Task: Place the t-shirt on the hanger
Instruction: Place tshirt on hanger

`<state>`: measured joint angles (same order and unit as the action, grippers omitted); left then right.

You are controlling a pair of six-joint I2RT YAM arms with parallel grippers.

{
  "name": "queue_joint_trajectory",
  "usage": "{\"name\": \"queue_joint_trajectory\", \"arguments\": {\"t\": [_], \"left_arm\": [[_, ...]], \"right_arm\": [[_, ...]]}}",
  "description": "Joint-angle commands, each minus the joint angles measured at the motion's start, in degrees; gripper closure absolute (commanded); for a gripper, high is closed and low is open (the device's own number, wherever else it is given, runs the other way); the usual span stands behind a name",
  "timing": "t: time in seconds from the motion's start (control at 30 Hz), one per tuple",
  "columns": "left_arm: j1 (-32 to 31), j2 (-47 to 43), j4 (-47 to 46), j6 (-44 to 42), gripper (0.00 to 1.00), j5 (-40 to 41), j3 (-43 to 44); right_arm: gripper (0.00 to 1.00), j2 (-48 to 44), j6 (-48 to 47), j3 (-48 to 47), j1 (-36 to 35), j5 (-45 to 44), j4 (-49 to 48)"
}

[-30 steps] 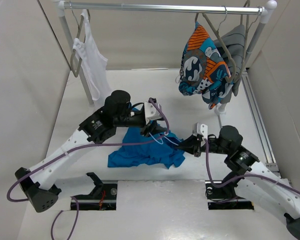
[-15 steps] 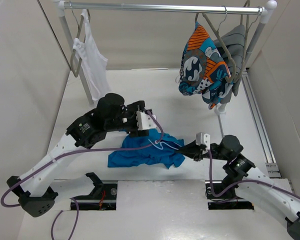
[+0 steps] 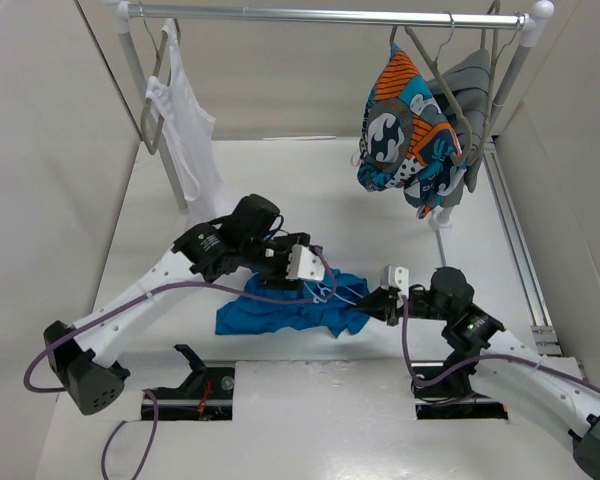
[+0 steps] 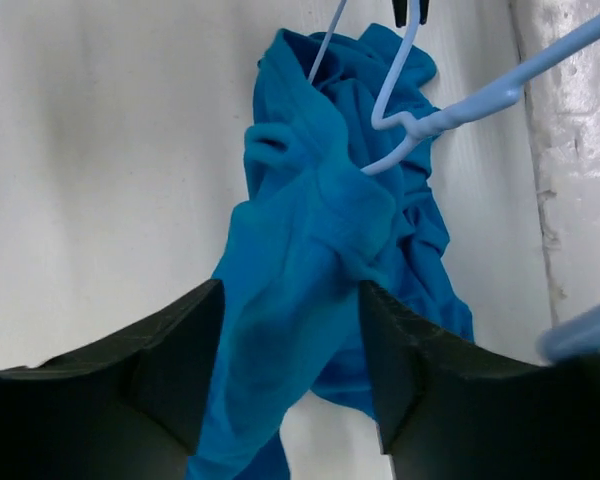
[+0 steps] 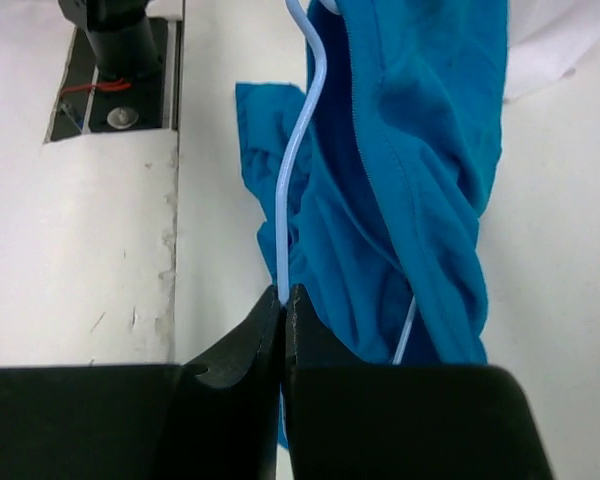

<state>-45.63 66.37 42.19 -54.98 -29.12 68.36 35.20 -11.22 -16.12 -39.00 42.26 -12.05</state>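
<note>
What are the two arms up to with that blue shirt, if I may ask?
The arms are putting the blue t-shirt on the light-blue wire hanger. The right gripper is shut on the hanger's wire, with shirt fabric draped against it. The left gripper hangs open over the bunched shirt, which lies mostly on the table, not yet fully on the hanger.
</note>
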Motion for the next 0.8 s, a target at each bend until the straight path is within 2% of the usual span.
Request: {"name": "queue_joint_trajectory", "arguments": {"t": [0.0, 0.1, 0.13, 0.23, 0.3, 0.37, 0.43, 0.5, 0.57, 0.63, 0.73, 0.77], "left_arm": [[-0.2, 2.4, -1.8, -1.6, 0.5, -2.3, -1.3], [-0.2, 3.7, -2.5, -0.4, 0.94, -1.6, -1.3], [0.4, 3.7, -3.2, 0.6, 1.0, -1.1, -1.3], [0.4, 1.1, -6.1, 2.3, 1.0, 0.2, -1.9], [0.4, -0.8, -8.3, 3.0, 1.0, 3.3, -4.5], [0.4, -3.8, -10.0, 3.0, 1.0, 4.7, -6.7], [0.4, -5.4, -10.6, 3.0, 1.0, 4.7, -9.8], [0.4, -7.0, -11.4, 3.0, 1.0, 4.7, -11.9], [0.4, -7.7, -12.1, 3.0, 1.0, 4.7, -12.5], [0.4, -8.3, -12.7, 4.3, 1.0, 4.7, -13.7], [0.4, -8.8, -13.5, 4.8, 1.0, 4.7, -14.9], [0.4, -8.8, -13.5, 4.8, 1.0, 4.7, -14.9]], "right_arm": [[1.0, -0.4, -1.3, -4.6, 0.2, -0.1, -3.0], [1.0, -0.4, -1.3, -5.2, 0.2, -0.6, -3.0], [1.0, -0.4, -1.3, -5.2, 0.2, -0.6, -3.0], [0.98, -0.4, -1.3, -7.0, 0.2, -4.3, 0.3], [0.83, -0.4, -1.3, -8.2, 0.2, -7.7, 2.7], [0.9, 0.1, -1.3, -10.9, 0.8, -7.7, 2.7], [0.87, 0.1, -1.3, -12.8, 0.8, -8.2, 3.3], [0.77, 0.7, -1.8, -15.2, 0.8, -8.2, 4.2], [0.57, 1.2, -4.0, -17.0, 1.3, -8.2, 7.6], [0.52, 1.2, -5.7, -17.5, 1.3, -6.8, 11.7], [0.36, 1.7, -6.8, -19.0, 1.8, -5.4, 13.3], [0.21, 1.7, -6.8, -19.0, 1.8, -4.8, 13.9]]}}
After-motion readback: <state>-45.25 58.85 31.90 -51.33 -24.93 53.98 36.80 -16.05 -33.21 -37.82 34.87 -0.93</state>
